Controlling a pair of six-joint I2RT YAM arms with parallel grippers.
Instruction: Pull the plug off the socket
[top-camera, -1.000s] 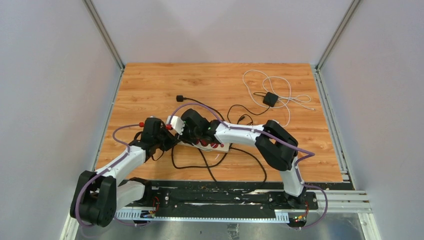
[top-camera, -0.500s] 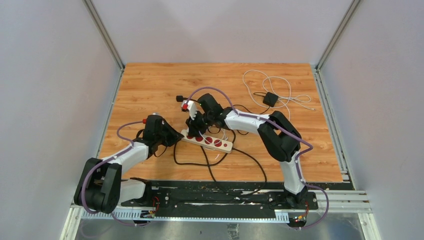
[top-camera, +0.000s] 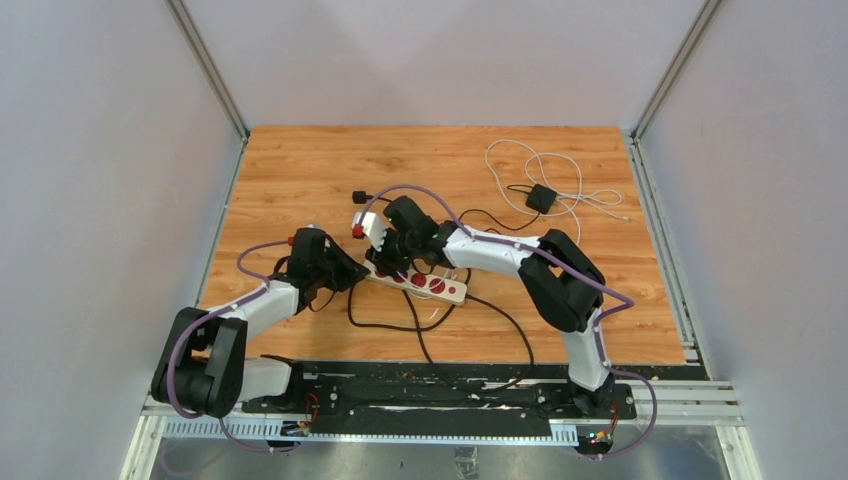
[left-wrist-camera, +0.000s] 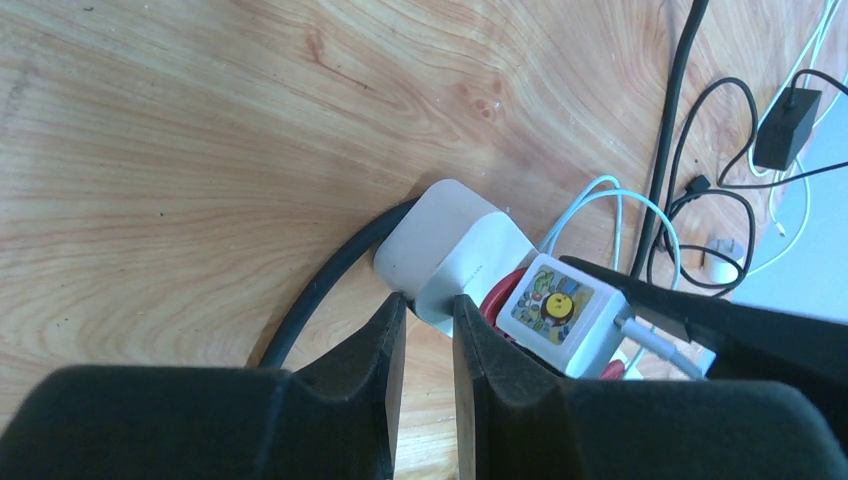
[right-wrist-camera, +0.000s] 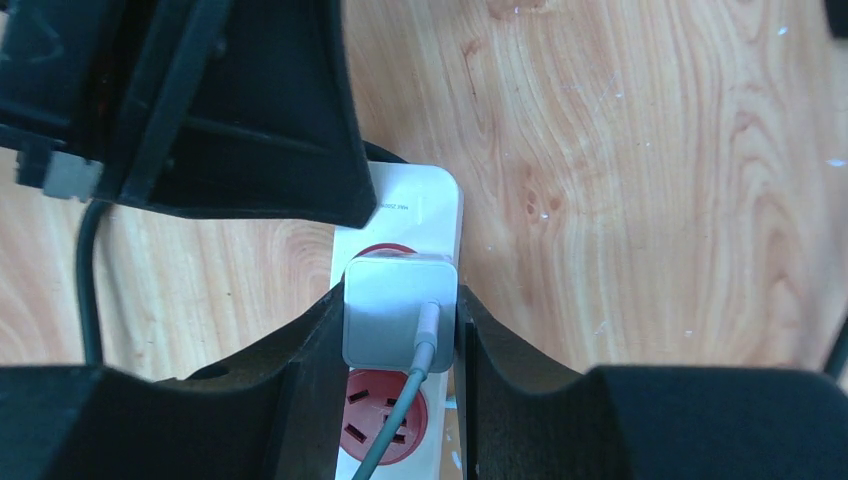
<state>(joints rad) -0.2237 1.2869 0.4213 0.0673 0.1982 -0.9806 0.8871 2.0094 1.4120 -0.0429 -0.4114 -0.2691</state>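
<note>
The socket (top-camera: 432, 285) is a cream-white strip with red outlets, lying slantwise on the wooden floor. A white cube plug (right-wrist-camera: 400, 310) with a white cable sits over the outlet farthest from the strip's cord end; I cannot tell how deep it sits. My right gripper (right-wrist-camera: 400, 300) is shut on the plug, one finger on each side, and shows in the top view (top-camera: 392, 258). My left gripper (left-wrist-camera: 428, 305) pinches the strip's left end (left-wrist-camera: 440, 245) with a narrow gap between the fingers. The plug's stickered face (left-wrist-camera: 558, 312) shows just beyond.
The strip's thick black cord (left-wrist-camera: 320, 290) leaves its end and loops toward the front edge (top-camera: 420, 335). A black adapter (top-camera: 541, 197) with tangled white cables lies at the back right. A small black plug (top-camera: 361, 197) lies behind the right gripper. Walls close both sides.
The right gripper shifted a little and stayed on the plug. The strip turned slightly. The left gripper shifted little.
</note>
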